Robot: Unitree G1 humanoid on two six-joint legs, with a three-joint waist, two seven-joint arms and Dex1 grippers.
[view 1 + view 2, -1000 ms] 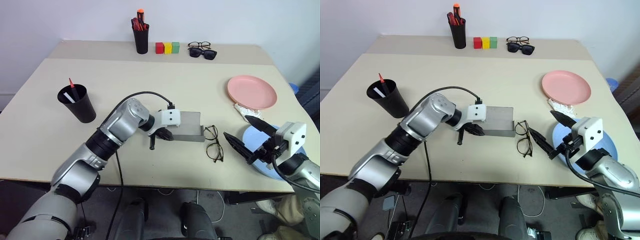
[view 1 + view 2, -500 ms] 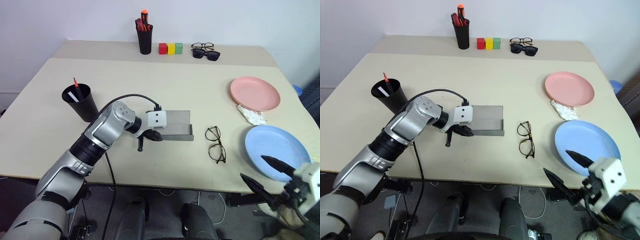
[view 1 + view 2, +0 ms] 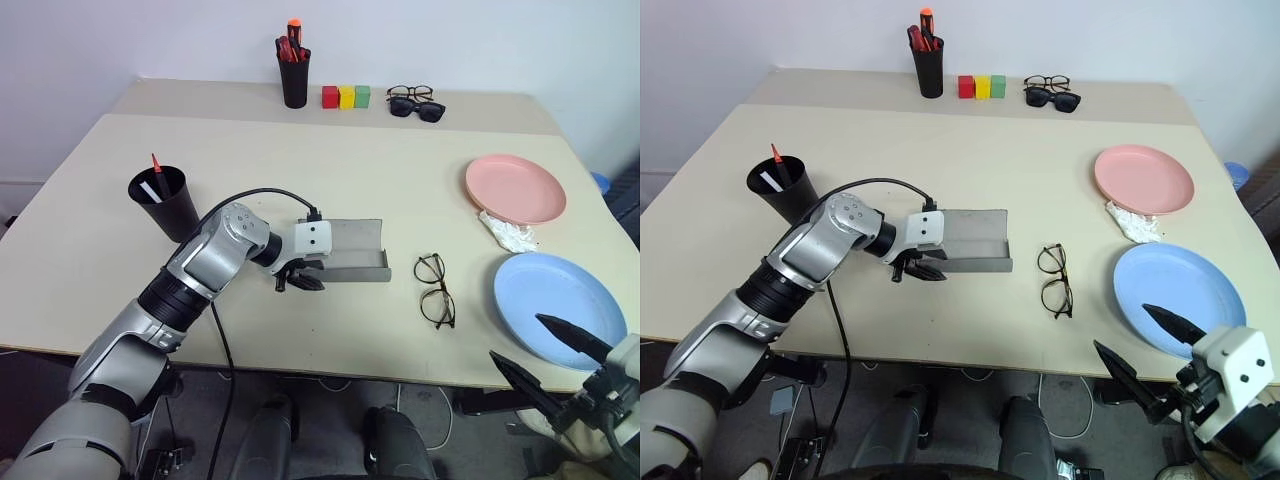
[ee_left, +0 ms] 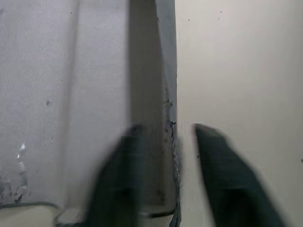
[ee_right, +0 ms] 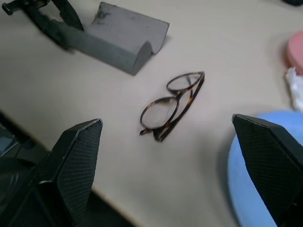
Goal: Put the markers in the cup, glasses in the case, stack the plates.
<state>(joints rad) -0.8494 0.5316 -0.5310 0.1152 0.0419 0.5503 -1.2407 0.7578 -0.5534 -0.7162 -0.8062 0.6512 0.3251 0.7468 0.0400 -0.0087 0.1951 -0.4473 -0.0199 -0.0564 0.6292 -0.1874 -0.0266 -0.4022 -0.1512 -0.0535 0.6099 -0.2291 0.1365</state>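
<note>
just case (image 3: 352, 252) at left hand (image 3: 297, 281)

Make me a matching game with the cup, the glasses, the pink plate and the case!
Things:
1. cup
2. glasses
3. pink plate
4. case

Descriptions:
A. lies open, left gripper at its edge
B. holds two markers
C. lies folded on the bare table
D. empty, near a crumpled white scrap

Pairs: 1-B, 2-C, 3-D, 4-A
</note>
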